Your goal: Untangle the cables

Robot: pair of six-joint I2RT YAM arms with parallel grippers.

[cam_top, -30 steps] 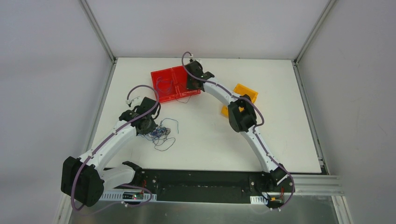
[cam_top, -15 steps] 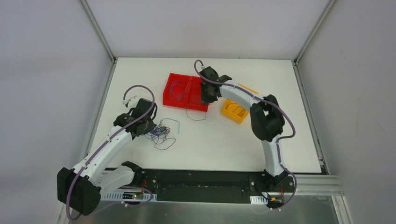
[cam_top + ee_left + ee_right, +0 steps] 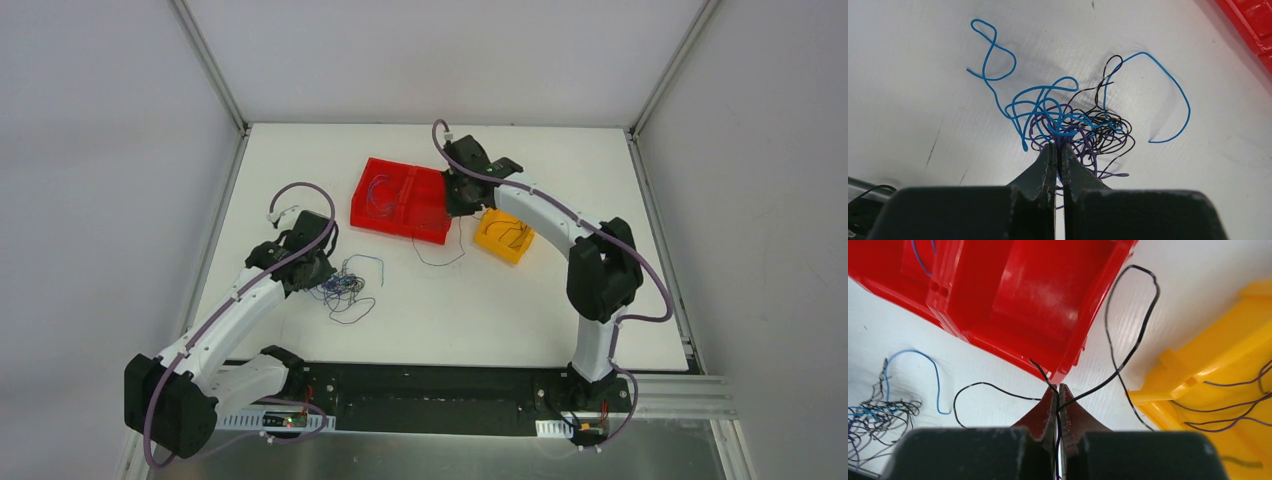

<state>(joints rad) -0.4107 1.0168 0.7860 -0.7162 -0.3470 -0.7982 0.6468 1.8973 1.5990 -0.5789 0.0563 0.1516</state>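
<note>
The cables [image 3: 345, 286] lie as a small knot of blue, black and purple wires on the white table, left of centre. My left gripper [image 3: 318, 275] is at the knot's left side. In the left wrist view this gripper [image 3: 1058, 146] is shut on purple and blue strands of the tangled cables [image 3: 1073, 122]. My right gripper [image 3: 456, 206] hangs between the red tray [image 3: 400, 229] and the yellow bin [image 3: 498, 253]. Seen from its wrist, the right gripper [image 3: 1058, 387] is shut on a single black cable [image 3: 1138, 340] that trails down to the table [image 3: 443, 259].
The red tray [image 3: 1023, 300] has two compartments, and a blue wire [image 3: 380, 190] lies in the left one. Dark wires lie in the yellow bin [image 3: 1208, 385]. A metal frame borders the table at left, right and front.
My right arm has swung right with the black cable, from over the red tray to the gap beside the yellow bin. The red tray has shifted right and nearer. The left gripper has barely moved.
</note>
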